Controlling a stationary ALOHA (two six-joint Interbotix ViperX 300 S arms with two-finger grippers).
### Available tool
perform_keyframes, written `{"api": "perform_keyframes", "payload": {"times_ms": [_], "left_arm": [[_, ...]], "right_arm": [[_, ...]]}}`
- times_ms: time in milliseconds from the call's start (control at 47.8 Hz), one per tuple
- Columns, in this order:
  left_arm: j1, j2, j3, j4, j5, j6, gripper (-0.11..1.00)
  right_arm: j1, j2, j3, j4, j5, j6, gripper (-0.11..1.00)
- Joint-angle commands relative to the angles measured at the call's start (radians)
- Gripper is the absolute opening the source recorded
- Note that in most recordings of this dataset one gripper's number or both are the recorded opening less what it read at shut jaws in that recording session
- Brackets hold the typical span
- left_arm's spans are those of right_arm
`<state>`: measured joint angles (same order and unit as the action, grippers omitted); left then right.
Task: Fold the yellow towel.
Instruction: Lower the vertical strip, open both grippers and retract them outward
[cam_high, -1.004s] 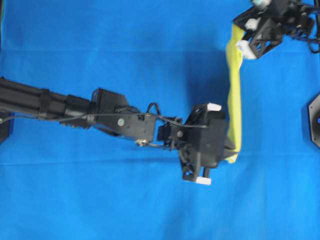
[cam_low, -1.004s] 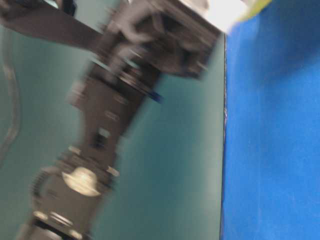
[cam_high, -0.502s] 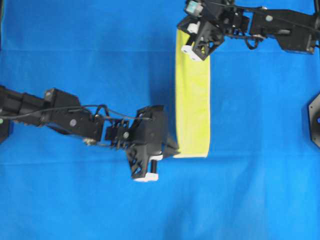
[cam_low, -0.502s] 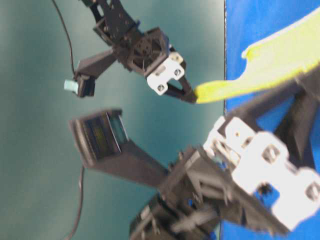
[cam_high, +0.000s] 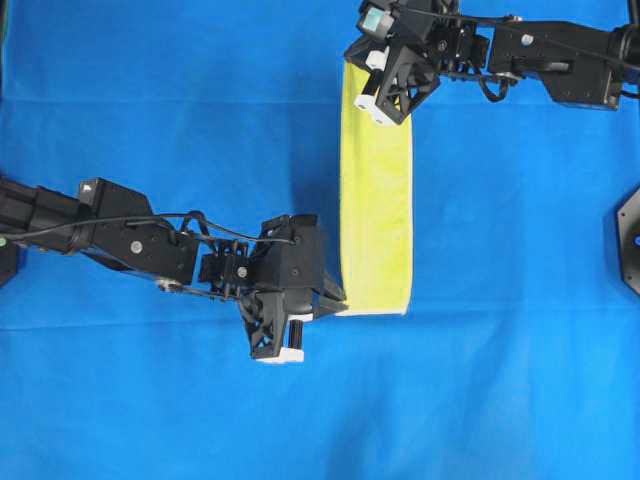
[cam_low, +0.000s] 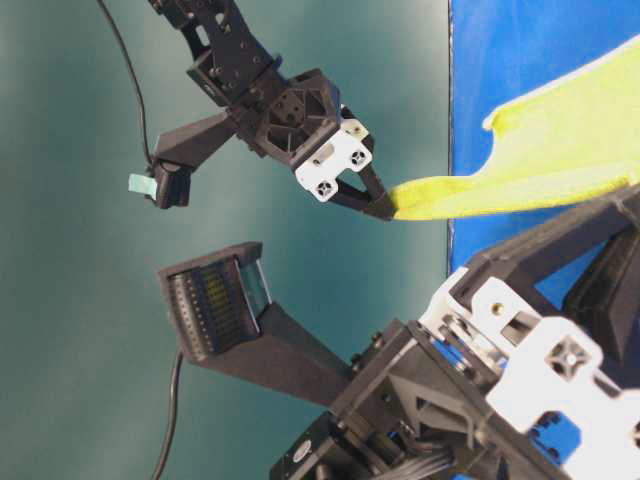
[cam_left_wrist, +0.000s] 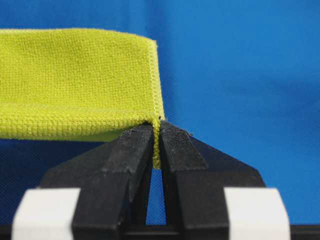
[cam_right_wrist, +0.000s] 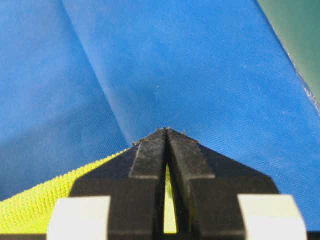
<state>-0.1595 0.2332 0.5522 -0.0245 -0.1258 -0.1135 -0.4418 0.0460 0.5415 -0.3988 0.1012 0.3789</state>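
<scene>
The yellow towel (cam_high: 375, 200) shows from overhead as a narrow strip stretched between my two grippers over the blue table. My left gripper (cam_high: 335, 303) is shut on its near left corner; the left wrist view shows the hem pinched between the black fingertips (cam_left_wrist: 156, 127), with the towel (cam_left_wrist: 75, 80) spreading out to the left. My right gripper (cam_high: 352, 60) is shut on the far left corner; the right wrist view shows yellow cloth (cam_right_wrist: 30, 210) behind its closed tips (cam_right_wrist: 166, 131). At table level the towel (cam_low: 560, 150) hangs in the air above the table, sagging a little.
Blue cloth (cam_high: 180, 420) covers the whole table, with creases visible in the right wrist view. A black mount (cam_high: 628, 240) sits at the right edge and another dark block (cam_high: 8, 262) at the left edge. A teal wall (cam_low: 80, 300) lies beyond the table.
Both grippers have carried the towel leftward across the table. It has turned from a thin edge-on band into a wider flat strip. Both grips have held.
</scene>
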Motion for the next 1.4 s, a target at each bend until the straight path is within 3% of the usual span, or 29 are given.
{"api": "perform_keyframes", "payload": {"times_ms": [0,105,167,314,397,649,774,962,1151,1381], "left_arm": [[-0.009,-0.032,-0.011,0.002,0.003,0.005,0.03],[-0.006,-0.034,-0.008,0.002,0.012,0.008,0.04],[-0.005,-0.037,-0.008,0.002,0.025,0.015,0.16],[0.005,-0.063,-0.003,0.002,0.083,0.054,0.56],[0.014,-0.095,0.005,0.002,0.13,0.074,0.7],[0.025,-0.262,0.063,0.002,0.333,0.086,0.67],[0.031,-0.38,0.118,0.002,0.364,0.084,0.67],[0.06,-0.591,0.239,0.002,0.268,0.098,0.67],[0.103,-0.798,0.403,0.002,0.054,0.133,0.67],[0.144,-0.931,0.555,0.002,-0.084,0.144,0.67]], "right_arm": [[-0.005,-0.014,-0.008,-0.003,-0.006,-0.002,0.0],[-0.003,-0.012,-0.008,-0.003,-0.006,0.0,0.01],[-0.003,-0.012,-0.006,-0.003,-0.006,0.003,0.03],[-0.003,-0.012,-0.006,-0.005,-0.008,-0.002,0.46],[-0.003,-0.014,-0.006,-0.011,-0.006,0.0,0.64],[0.002,-0.077,0.017,-0.011,0.02,0.008,0.6],[0.015,-0.173,0.061,-0.008,0.032,0.017,0.6],[0.061,-0.347,0.175,0.0,-0.021,0.025,0.59],[0.097,-0.511,0.316,0.014,-0.149,0.025,0.59],[0.1,-0.666,0.492,0.032,-0.295,0.025,0.59]]}}
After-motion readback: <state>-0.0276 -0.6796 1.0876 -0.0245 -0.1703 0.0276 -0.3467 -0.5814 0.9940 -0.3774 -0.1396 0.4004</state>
